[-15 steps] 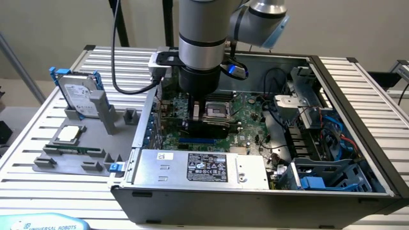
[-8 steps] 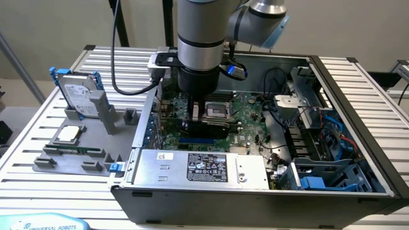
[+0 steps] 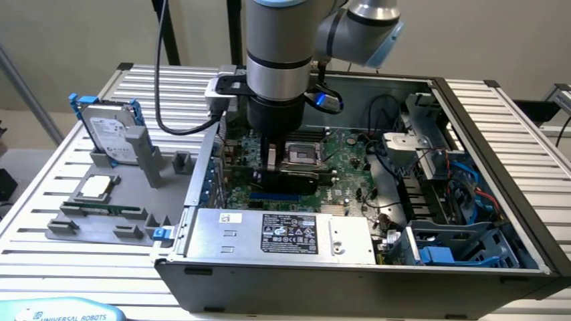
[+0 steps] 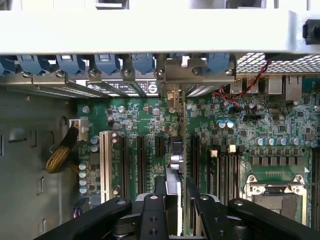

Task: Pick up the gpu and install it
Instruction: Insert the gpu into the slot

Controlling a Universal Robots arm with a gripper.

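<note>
The arm [image 3: 278, 60] reaches down into the open computer case [image 3: 499, 134], and the pincer [image 4: 176, 189] is clamped on the gpu [image 4: 175, 155], one black finger [image 4: 152, 210] on each face of the card. The gpu stands on edge directly under the pincer, over the motherboard [image 4: 130, 120]. Its long axis runs straight away from the fingers toward the case's rear wall, parallel to the black expansion slots [image 4: 141, 160]. Its silver bracket [image 4: 172, 75] sits at the rear openings, just beneath the row of blue retaining clips [image 4: 105, 64]. In the exterior view the card shows as a dark block [image 3: 285, 179] just below the CPU socket [image 3: 303, 155]. Whether its lower edge is in a slot or just above one cannot be told. The hard drive [image 3: 111, 137] and CPU chip [image 3: 96, 187] stay on the grey fixture [image 3: 98, 227] on the worktop [image 3: 53, 267], well apart from the pincer.
</note>
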